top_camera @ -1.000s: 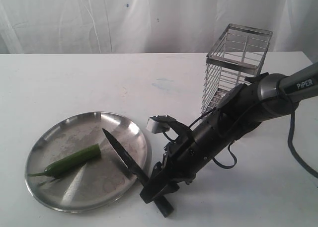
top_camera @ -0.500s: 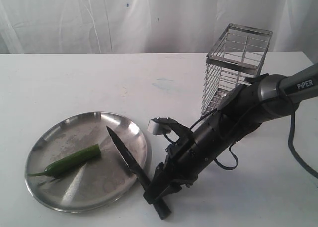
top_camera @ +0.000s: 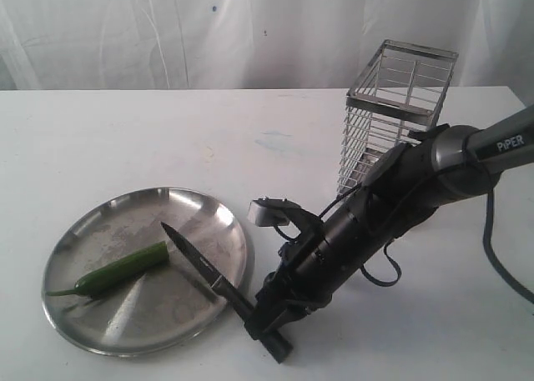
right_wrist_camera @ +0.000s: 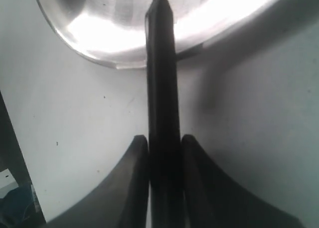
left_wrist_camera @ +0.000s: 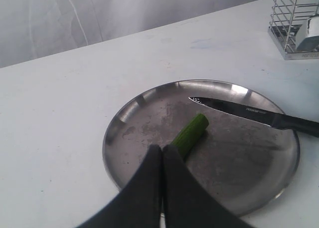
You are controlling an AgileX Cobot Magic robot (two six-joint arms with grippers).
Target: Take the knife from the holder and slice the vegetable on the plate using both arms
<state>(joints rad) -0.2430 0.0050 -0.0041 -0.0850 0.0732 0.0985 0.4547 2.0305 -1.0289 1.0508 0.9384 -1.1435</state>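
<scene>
Knife [top_camera: 200, 268] held over the plate [top_camera: 167, 318], tip by the chili.
Nearest, the right hand [top_camera: 265, 318] is clamped on the knife's black handle, and the blade reaches left to just beside the green chili pepper's [top_camera: 121, 270] cut end. The left hand [left_wrist_camera: 162, 150] is pinched closed, empty. Far right on the tabletop [top_camera: 125, 139] stands the wire holder [top_camera: 400, 106].

The right end effector [top_camera: 267, 324] clasps the knife [top_camera: 198, 263] by its black handle just off the rim of the plate [top_camera: 117, 218]. The dark blade reaches over the plate, its tip near the green chili [top_camera: 125, 268] (its blunt end). The wire holder [top_camera: 400, 106] stands behind the arm [top_camera: 400, 189] on the white tabletop [top_camera: 167, 139].
</scene>
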